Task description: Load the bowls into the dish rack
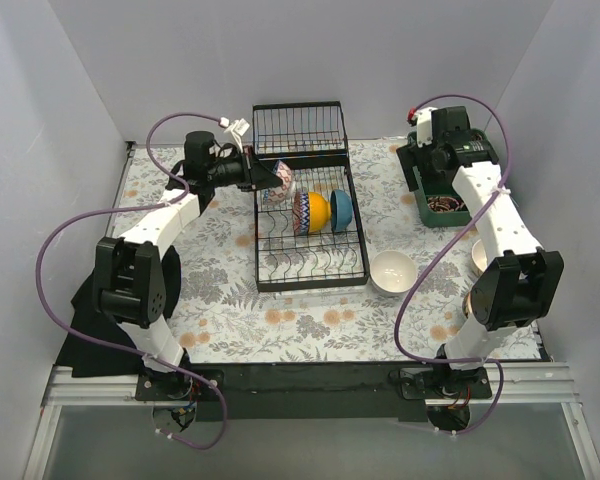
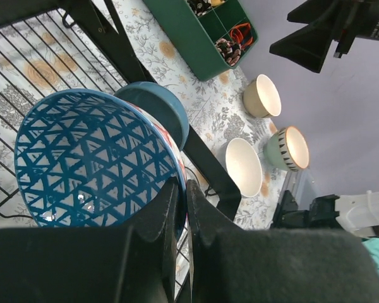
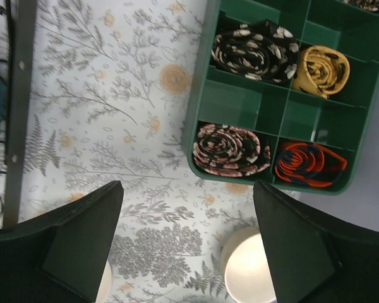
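- L gripper (image 2: pixel 182 189): fingers pressed tight on the rim of the blue-triangle bowl (image 2: pixel 95 158), one finger inside and one outside. The bowl is held tilted on edge.
- That bowl hangs over the left rear part of the dish rack (image 1: pixel 310 262), near the hinged end section (image 1: pixel 300 130). Can't tell if it touches the wires.
- Already in the rack, standing on edge in one row mid-rack: yellow-orange bowl (image 1: pixel 319 212) and teal bowl (image 1: pixel 341 210), packed close together.
- In the L wrist view the teal bowl sits right behind the held bowl, and the rack's black frame bar runs just beside both. It's a tight spot.
- Bowls on the floral tablecloth (image 1: pixel 230 300), outside the rack:
  - white bowl (image 1: pixel 393 272), upright, just off the rack's near right corner;
  - cream bowl (image 2: pixel 262 96), further right;
  - striped bowl (image 2: pixel 287 148), next to the white one.
- From above, the R arm covers most of the cream and striped bowls.
- R gripper (image 3: pixel 188 189): fingers spread wide w/ nothing between. It hovers over bare tablecloth between the rack edge and the green tray (image 3: pixel 202 120).
- The green tray sits right of the rack at the table's far right. Its compartments hold rolled cloths (image 3: pixel 230 148).
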Tool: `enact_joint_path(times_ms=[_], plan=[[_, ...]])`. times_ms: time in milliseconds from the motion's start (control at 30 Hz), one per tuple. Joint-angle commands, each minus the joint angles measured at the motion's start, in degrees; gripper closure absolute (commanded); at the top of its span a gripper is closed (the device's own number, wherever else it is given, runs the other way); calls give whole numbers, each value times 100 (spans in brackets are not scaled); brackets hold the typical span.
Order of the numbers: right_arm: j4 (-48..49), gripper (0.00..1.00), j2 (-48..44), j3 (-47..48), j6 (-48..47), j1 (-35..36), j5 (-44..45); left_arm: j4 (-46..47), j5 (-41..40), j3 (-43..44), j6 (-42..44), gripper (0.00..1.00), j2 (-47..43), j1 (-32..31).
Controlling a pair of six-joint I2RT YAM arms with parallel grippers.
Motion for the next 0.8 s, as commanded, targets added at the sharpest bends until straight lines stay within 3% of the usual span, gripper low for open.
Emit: enact_joint_path(times_ms=[0, 167, 267, 400, 767], plan=[[435, 8, -128, 280, 441, -23, -460, 903, 684, -48, -775, 100, 173, 279], [637, 7, -540, 201, 30, 65, -65, 1878, 763, -382, -2059, 100, 332, 429], [655, 7, -804, -27, -226, 65, 199, 3175, 904, -856, -2795, 100, 385, 421], [743, 7, -1086, -300, -262, 65, 279, 3865, 913, -1313, -3404, 100, 543, 421], [743, 7, -1254, -687, -280, 65, 217, 4578, 684, -1605, -3721, 100, 815, 359]])
